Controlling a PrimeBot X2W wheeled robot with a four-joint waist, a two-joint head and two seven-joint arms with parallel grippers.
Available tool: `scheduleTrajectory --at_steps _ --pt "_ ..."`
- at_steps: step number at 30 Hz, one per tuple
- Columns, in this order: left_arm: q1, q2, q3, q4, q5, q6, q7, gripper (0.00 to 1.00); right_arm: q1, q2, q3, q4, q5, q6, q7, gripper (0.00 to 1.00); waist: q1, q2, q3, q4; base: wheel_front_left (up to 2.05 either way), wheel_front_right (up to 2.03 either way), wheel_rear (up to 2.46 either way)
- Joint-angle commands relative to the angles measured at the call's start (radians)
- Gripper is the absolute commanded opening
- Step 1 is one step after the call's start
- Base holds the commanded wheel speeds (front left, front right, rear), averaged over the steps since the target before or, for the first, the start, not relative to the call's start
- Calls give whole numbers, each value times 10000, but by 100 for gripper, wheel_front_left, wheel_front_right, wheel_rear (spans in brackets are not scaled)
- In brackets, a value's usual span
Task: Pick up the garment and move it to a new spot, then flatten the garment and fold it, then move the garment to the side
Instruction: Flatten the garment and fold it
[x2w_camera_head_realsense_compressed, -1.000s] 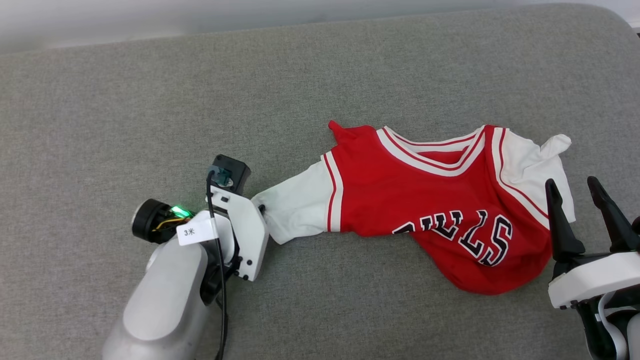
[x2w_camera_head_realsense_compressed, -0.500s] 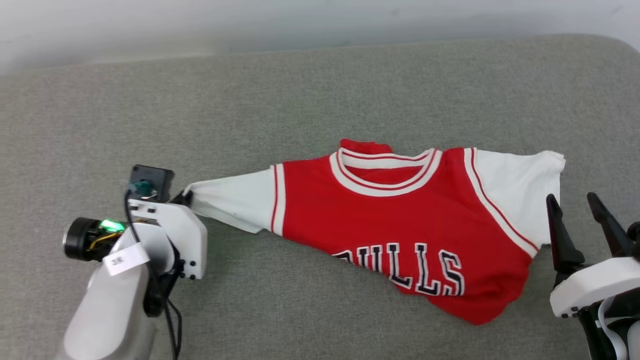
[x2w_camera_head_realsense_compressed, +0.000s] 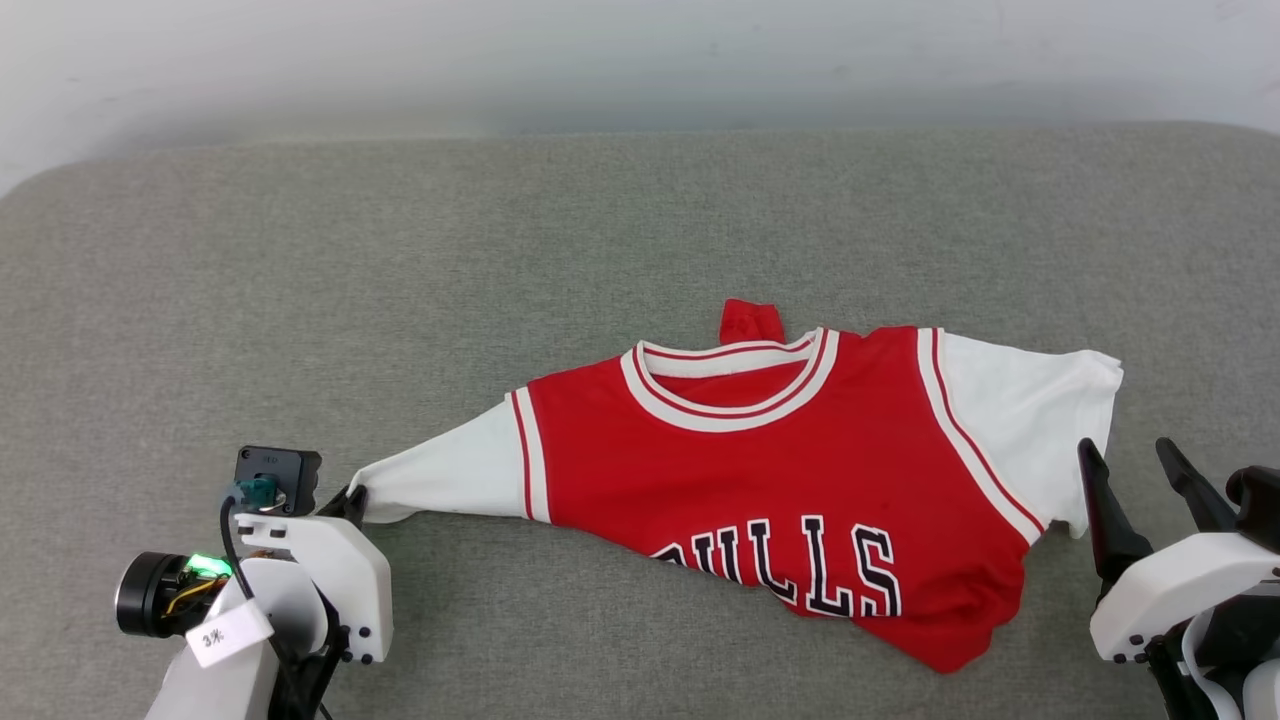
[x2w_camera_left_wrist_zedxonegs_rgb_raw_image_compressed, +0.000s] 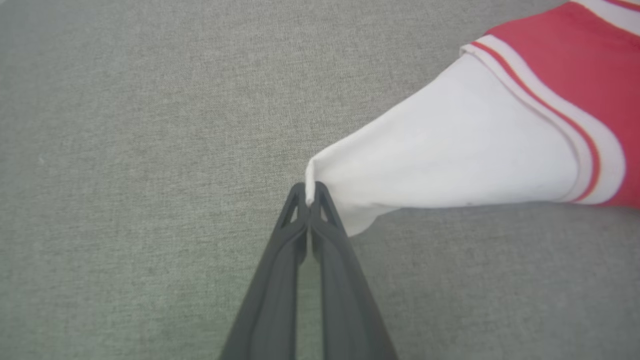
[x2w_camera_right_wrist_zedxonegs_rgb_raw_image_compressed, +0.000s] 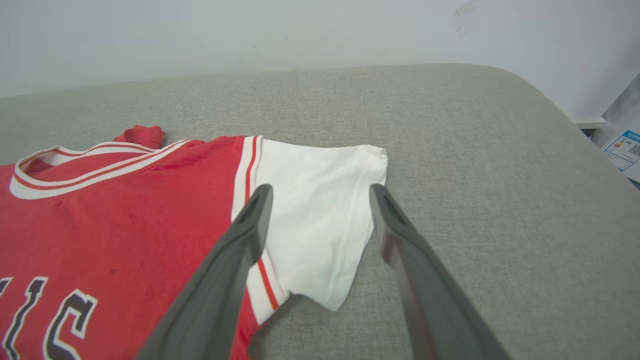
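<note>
The garment (x2w_camera_head_realsense_compressed: 790, 460), a red jersey with white sleeves and black "BULLS" lettering, lies front up on the grey cushion, its lower part bunched under. My left gripper (x2w_camera_head_realsense_compressed: 352, 497) is shut on the tip of the white left-hand sleeve (x2w_camera_left_wrist_zedxonegs_rgb_raw_image_compressed: 450, 160), which is stretched taut toward it; the wrist view shows the cloth pinched between the fingertips (x2w_camera_left_wrist_zedxonegs_rgb_raw_image_compressed: 299, 197). My right gripper (x2w_camera_head_realsense_compressed: 1130, 460) stands open at the lower right, just off the other white sleeve (x2w_camera_head_realsense_compressed: 1030, 420). In the right wrist view that sleeve (x2w_camera_right_wrist_zedxonegs_rgb_raw_image_compressed: 315, 210) lies between and beyond the spread fingers (x2w_camera_right_wrist_zedxonegs_rgb_raw_image_compressed: 245, 235).
The grey cushion (x2w_camera_head_realsense_compressed: 400, 280) spreads wide on all sides, with its rounded right corner (x2w_camera_right_wrist_zedxonegs_rgb_raw_image_compressed: 550, 115) near a pale wall (x2w_camera_head_realsense_compressed: 640, 60). Some paper (x2w_camera_right_wrist_zedxonegs_rgb_raw_image_compressed: 622, 150) lies beyond that corner.
My left gripper has pulled the sleeve out to the left, spreading the jersey's shoulders and collar flat. The head camera has tilted, so the whole picture has shifted down.
</note>
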Motion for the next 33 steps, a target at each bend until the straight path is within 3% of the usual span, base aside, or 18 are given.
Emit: scheduleTrajectory --at_steps 1,5,9,14,18,26,30,33 --pt "95 3 28 -5 54 59 -245 100 92 4 14 19 -19 -11 58 100 -1 -1 -96 90 0 0 0" --pt "88 -20 42 -266 238 68 -1449 100 168 -146 8 7 -1 -11 255 100 -1 -1 -356 253 0 0 0" --pt "285 -91 114 -735 382 -7 -3345 100 232 -316 47 -101 52 -11 524 100 -1 -1 -643 403 0 0 0" --pt "765 -269 -59 -1608 598 -133 -5185 100 245 -830 248 -378 146 -11 1373 100 -1 -1 -741 644 0 0 0" --pt "1127 -498 -105 -2424 730 -106 -5527 100 -167 -1575 347 -635 463 -11 3006 100 -1 -1 -509 893 0 0 0" --pt "962 -637 -80 -3013 933 -364 -5600 100 -1801 -2923 334 -287 1241 -14 7613 100 -1 -1 273 1493 0 0 0" --pt "743 -715 -75 -3051 995 -540 -5602 100 -2866 -3269 158 442 1317 -12 8771 100 -1 -1 645 1798 0 0 0" --pt "605 -810 -65 -3047 1017 -628 -5594 100 -3545 -3320 -29 1206 1125 -9 9017 100 -1 -1 873 2026 0 0 0"
